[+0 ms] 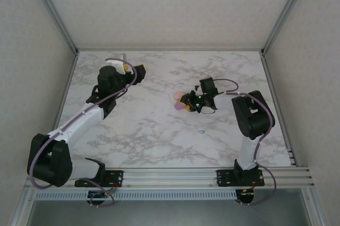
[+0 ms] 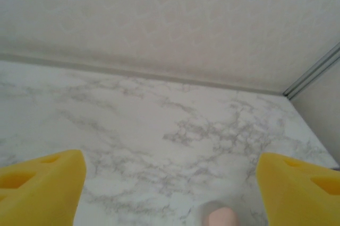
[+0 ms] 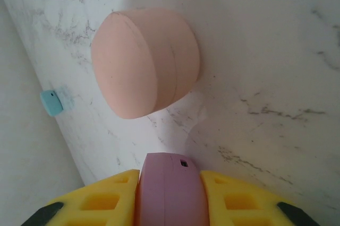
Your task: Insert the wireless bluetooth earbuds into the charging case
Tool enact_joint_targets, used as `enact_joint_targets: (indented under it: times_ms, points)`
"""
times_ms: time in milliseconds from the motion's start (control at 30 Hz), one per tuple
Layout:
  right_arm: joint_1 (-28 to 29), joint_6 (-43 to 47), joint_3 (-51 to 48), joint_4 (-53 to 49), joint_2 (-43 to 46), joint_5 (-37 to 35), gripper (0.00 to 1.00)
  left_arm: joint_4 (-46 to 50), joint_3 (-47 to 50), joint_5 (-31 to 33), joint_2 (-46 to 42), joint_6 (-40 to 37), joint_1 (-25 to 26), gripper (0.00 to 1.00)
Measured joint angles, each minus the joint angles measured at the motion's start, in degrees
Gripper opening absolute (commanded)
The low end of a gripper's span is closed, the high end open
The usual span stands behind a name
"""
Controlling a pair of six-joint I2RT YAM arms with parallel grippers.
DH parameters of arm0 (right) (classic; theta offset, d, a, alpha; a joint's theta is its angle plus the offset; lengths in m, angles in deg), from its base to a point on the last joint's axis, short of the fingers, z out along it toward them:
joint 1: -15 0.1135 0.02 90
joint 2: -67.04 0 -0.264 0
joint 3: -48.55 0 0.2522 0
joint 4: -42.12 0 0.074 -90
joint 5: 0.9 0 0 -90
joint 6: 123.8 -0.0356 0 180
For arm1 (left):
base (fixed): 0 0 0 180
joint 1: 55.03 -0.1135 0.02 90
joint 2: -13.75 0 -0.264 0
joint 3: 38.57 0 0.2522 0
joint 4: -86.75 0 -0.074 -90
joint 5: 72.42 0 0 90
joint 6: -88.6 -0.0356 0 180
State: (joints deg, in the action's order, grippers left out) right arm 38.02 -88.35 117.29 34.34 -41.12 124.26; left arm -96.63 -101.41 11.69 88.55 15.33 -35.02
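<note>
My right gripper [image 3: 170,179] is shut on a purple oval charging case [image 3: 169,194], which sits upright between the yellow fingers [image 3: 101,202]; seen from above, the gripper [image 1: 189,102] is right of the table's middle. Just beyond it a pink oval case [image 3: 144,69] stands closed on the marble [image 1: 177,96]. A tiny teal earbud [image 3: 52,102] lies apart on the table [image 1: 201,131]. My left gripper [image 2: 171,165] is open at the far left [image 1: 129,69] with nothing between its fingers. Beyond its jaws the same pink case stands on the table, cut off by the frame edge.
White walls and metal frame posts [image 1: 59,19] close in the marble table [image 1: 149,130] at the back and sides. A rail [image 1: 170,175] carrying both arm bases runs along the near edge.
</note>
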Motion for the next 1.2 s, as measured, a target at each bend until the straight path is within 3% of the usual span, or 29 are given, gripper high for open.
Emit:
enact_joint_targets:
  times_ms: [167,433,733,900,1200]
  points:
    - [0.1,4.4,2.1,-6.4,0.3,-2.8,0.47,3.7,0.8,0.1,-2.2,-1.0,0.0,0.83]
    - [0.2,12.9,4.1,-18.6,4.4,-9.1,0.55,13.5,-1.0,4.1,-5.9,-0.7,-3.4,0.81]
    - [2.1,19.8,6.5,-27.7,14.2,-18.3,0.59,30.8,-6.1,6.9,4.2,8.1,-16.0,0.78]
    - [3.5,21.4,6.8,-30.0,17.0,-20.3,0.59,40.0,-11.6,11.2,13.3,12.1,-18.6,0.78]
    - [3.7,23.2,6.9,-32.3,21.3,-21.6,0.59,44.0,-15.5,15.2,20.6,15.1,-22.4,0.76]
